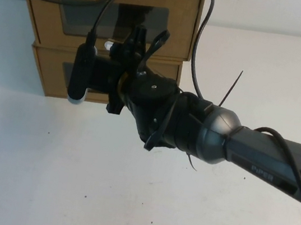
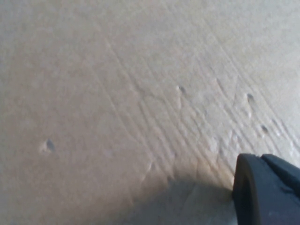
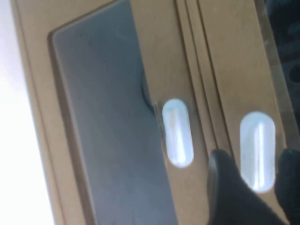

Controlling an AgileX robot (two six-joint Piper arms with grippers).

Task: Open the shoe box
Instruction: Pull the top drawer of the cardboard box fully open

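Note:
Two brown cardboard shoe boxes stand stacked at the table's far side, the upper box on the lower box. Each front has a dark window and a white oval pull. My right gripper reaches in against the upper box's front. In the right wrist view the right gripper is open, its two dark fingers standing either side of one white pull. The other pull lies beside a grey window. My left gripper shows only a dark edge close over a pale, creased surface.
The right arm stretches across the table from the right, with black cables looping over it toward the boxes. The white table top runs in front of the boxes.

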